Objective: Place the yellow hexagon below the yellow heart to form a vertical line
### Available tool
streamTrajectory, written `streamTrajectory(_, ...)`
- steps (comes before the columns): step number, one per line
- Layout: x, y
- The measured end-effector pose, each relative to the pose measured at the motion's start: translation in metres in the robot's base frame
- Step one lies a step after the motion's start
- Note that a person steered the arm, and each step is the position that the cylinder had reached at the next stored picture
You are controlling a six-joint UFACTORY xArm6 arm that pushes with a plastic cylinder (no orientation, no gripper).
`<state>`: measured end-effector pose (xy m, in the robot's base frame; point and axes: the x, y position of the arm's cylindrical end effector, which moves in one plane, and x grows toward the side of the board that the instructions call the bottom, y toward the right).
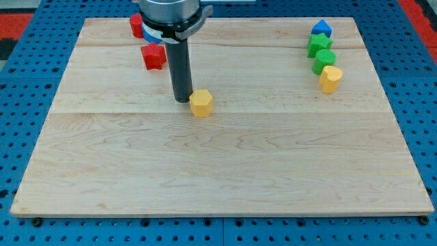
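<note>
The yellow hexagon (201, 103) lies on the wooden board (218, 171), left of its middle. My tip (181, 100) stands just to the hexagon's left, touching or nearly touching its side. The yellow heart (330, 78) lies far off at the view's right, at the bottom of a short column of blocks. The hexagon is well to the left of the heart and slightly lower in the view.
Above the heart are a green block (323, 61), a green star (319, 45) and a blue block (321, 29). A red star (153, 57) lies left of the rod, and a red block (136, 26) at the top left is partly hidden by the arm.
</note>
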<state>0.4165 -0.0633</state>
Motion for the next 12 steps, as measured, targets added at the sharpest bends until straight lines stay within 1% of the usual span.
streamTrajectory(1, 0.010, -0.006)
streamTrajectory(2, 0.025, 0.017)
streamTrajectory(3, 0.029, 0.035)
streamTrajectory(4, 0.016, 0.059)
streamTrajectory(5, 0.007, 0.061)
streamTrajectory(6, 0.006, 0.090)
streamTrajectory(7, 0.000, 0.103)
streamTrajectory(8, -0.008, 0.102)
streamTrajectory(10, -0.004, 0.147)
streamTrajectory(11, -0.004, 0.152)
streamTrajectory(12, -0.003, 0.145)
